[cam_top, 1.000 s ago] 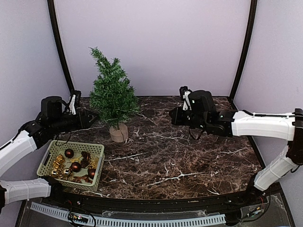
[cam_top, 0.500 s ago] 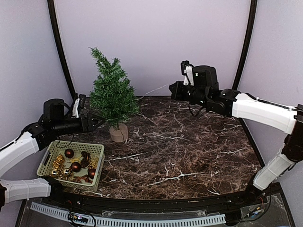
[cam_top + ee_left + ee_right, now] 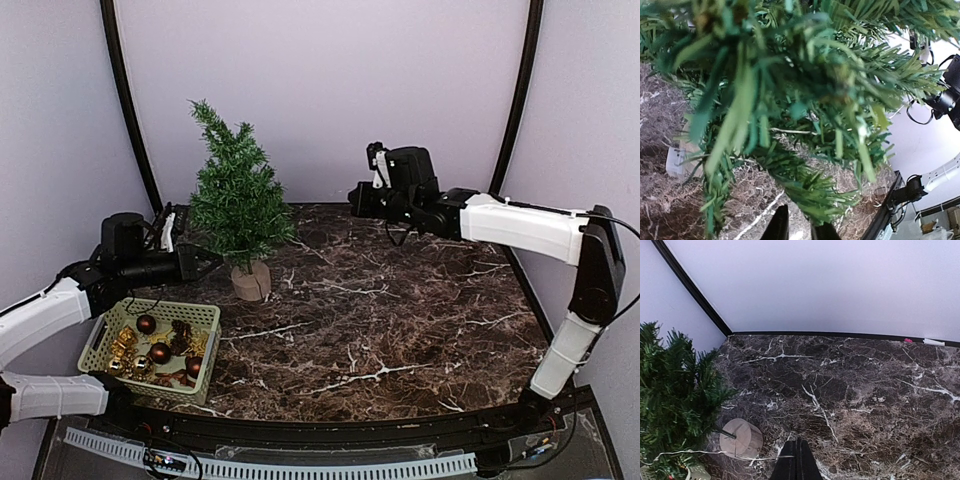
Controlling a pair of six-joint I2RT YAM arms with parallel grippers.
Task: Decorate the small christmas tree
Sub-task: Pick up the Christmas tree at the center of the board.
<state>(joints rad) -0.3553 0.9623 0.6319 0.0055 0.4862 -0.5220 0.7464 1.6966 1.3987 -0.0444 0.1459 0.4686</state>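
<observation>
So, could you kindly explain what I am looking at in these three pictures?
This is a robot: a left arm and a right arm, bolted to a marble table. One picture looks down from above; the other two come from a camera on each wrist. On the table stand a small tree and a basket of ornaments. The left fingers are apart, just under a branch. The right fingers are shut, pinching a thin pale cord that runs to the tree.

You've got the small christmas tree (image 3: 238,195) standing back-left on the table (image 3: 400,320), with the basket (image 3: 160,305) in front of it, nearer the left edge, ornaments (image 3: 158,352) piled inside.
</observation>
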